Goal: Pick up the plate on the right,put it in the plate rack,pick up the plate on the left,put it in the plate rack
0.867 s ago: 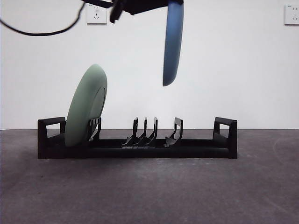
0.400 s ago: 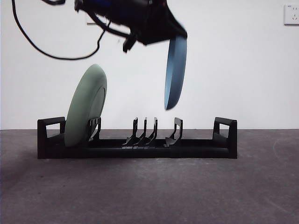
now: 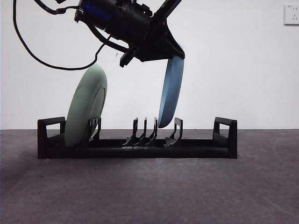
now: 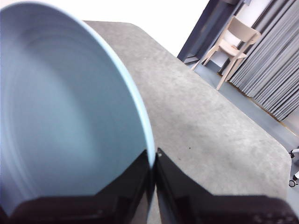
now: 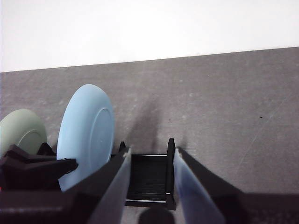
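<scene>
a: blue plate (image 3: 170,93) hangs edge-down from the left tool (image 3: 161,49) in the front view, tilted, its lower rim down among the dividers in the middle of the plate rack (image 3: 138,140). whether it touches one yet, i cannot tell. the green plate (image 3: 86,106) already leans in its slot at the far end, well apart.

b: so what goes wrong from there?

a: the tilt. my guess is the rim could land on top of a divider instead of between two, then skid or jam as it comes down.

b: and the left wrist view?

a: it shows the left tool (image 4: 154,161) clamped on the blue plate (image 4: 70,116) at the very rim, both jaws pinching a thin edge. the hold is small for a wide plate, so a knock against the rack could twist it in the jaws or pull it free. the bare bench (image 4: 201,116) lies beyond; a chair (image 4: 231,44) stands off past it.

b: right wrist view?

a: the right tool (image 5: 149,161) waits with jaws apart, holding nothing, looking across at the plate rack (image 5: 147,177), the blue plate (image 5: 86,133) and the green plate (image 5: 21,133). it stays clear, so i see no clash. letting go early is the other risk: a plate not seated would likely tip over onto the bench (image 5: 224,102).
</scene>
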### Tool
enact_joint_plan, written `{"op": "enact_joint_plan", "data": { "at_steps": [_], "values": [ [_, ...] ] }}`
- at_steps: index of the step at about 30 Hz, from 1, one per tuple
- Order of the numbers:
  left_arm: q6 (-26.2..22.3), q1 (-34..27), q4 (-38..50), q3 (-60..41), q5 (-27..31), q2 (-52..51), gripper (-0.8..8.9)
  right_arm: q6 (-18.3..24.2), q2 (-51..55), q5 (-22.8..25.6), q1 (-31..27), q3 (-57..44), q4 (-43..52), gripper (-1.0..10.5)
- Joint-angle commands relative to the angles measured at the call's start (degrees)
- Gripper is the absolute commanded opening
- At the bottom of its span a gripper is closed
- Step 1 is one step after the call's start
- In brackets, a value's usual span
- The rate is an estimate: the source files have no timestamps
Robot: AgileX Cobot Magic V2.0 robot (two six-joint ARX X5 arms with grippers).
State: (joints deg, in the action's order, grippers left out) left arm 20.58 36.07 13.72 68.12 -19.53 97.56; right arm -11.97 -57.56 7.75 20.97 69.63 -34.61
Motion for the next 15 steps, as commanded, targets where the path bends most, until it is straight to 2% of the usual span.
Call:
{"op": "enact_joint_plan", "data": {
  "at_steps": [1, 15],
  "values": [
    [-1.4, -0.2, 0.2, -0.1, 0.1, 1.0, -0.09, 0.5, 0.1, 0.3, 0.0, 0.1, 0.5, 1.6],
    [-1.4, 0.0, -1.9, -0.1, 0.8, 3.8, 0.01, 1.1, 0.1, 0.3, 0.0, 0.1, 0.5, 1.6]
  ]
}}
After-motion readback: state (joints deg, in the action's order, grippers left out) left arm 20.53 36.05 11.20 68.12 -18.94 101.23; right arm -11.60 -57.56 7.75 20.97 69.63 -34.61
